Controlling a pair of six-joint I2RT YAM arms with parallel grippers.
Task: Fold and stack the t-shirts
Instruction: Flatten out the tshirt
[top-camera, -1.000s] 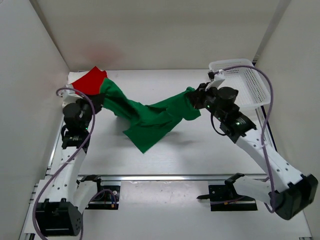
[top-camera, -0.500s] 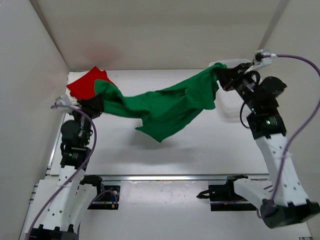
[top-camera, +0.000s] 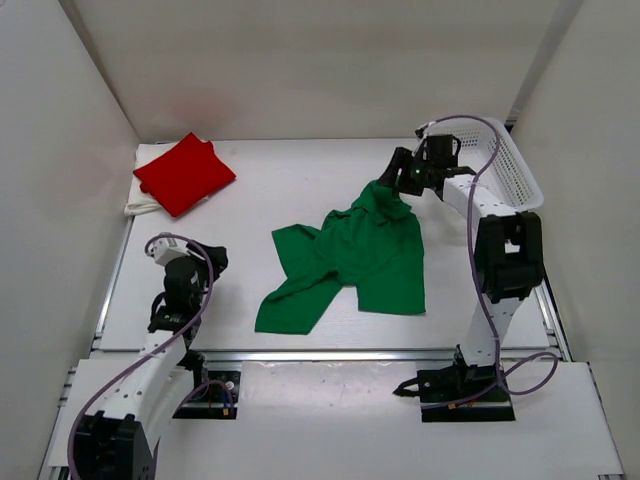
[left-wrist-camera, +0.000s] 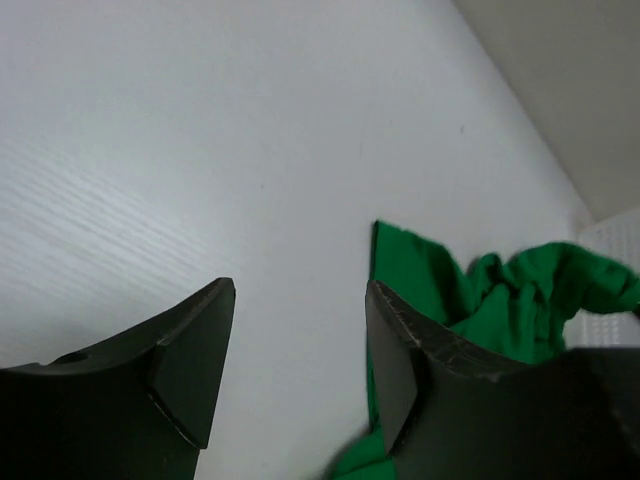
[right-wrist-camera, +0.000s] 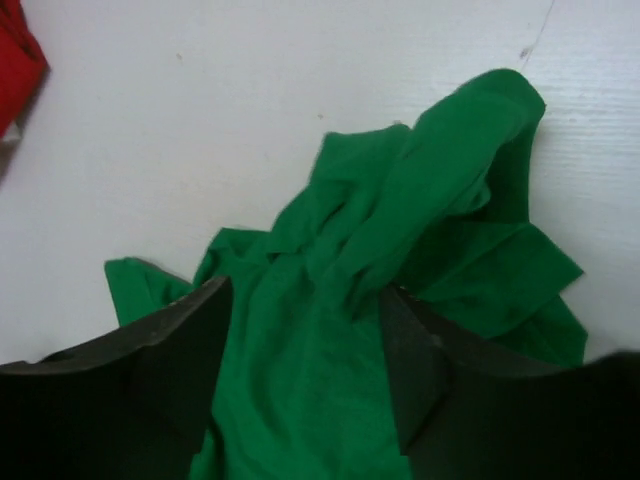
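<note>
The cream-white shirt (top-camera: 136, 204) is largely covered by the red shirt (top-camera: 184, 173), itself cut off at the right wrist view's edge, where the green shirt's (right-wrist-camera: 400, 250) lower part is hidden behind the fingers (right-wrist-camera: 140, 390).

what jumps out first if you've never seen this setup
A bright green shirt lies crumpled in the middle of the table. A folded red shirt sits in the far left corner, a white basket at the far right. The right gripper hangs open over the green shirt's far end; the left gripper, also open, is off to its left.
</note>
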